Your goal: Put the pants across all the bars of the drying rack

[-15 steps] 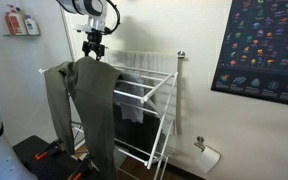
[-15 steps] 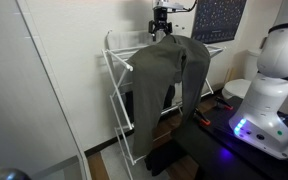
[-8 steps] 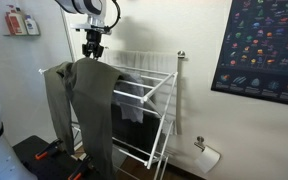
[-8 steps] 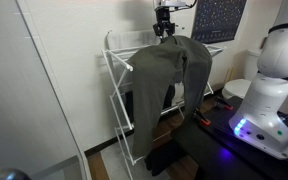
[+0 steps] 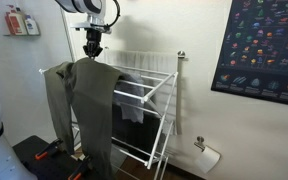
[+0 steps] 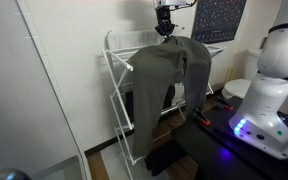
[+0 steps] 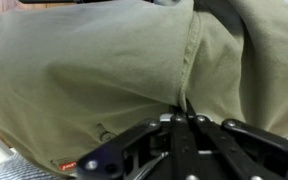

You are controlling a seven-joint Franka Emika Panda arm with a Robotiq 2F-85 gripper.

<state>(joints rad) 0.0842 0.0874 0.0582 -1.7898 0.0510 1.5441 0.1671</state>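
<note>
The olive-grey pants (image 5: 89,100) hang over one end of the white drying rack (image 5: 156,95), both legs dangling toward the floor; in another exterior view the pants (image 6: 169,70) cover the rack's near end (image 6: 114,60). A grey cloth hangs over the rack bars beside the pants. My gripper (image 5: 93,54) points down at a slight tilt on the top fold of the pants, also seen in an exterior view (image 6: 165,33). In the wrist view the pants (image 7: 84,70) fill the picture and the gripper (image 7: 182,115) is shut, with a ridge of fabric pinched at its tips.
A smaller dark cloth (image 5: 132,110) hangs lower inside the rack. A poster (image 5: 264,45) and a paper-roll holder (image 5: 206,152) are on the wall. A white robot body (image 6: 269,80) stands beside the rack, a glass pane (image 6: 34,90) on the opposite side.
The jaws have closed from open onto the top fold of the pants. The arm and the pants stay where they were.
</note>
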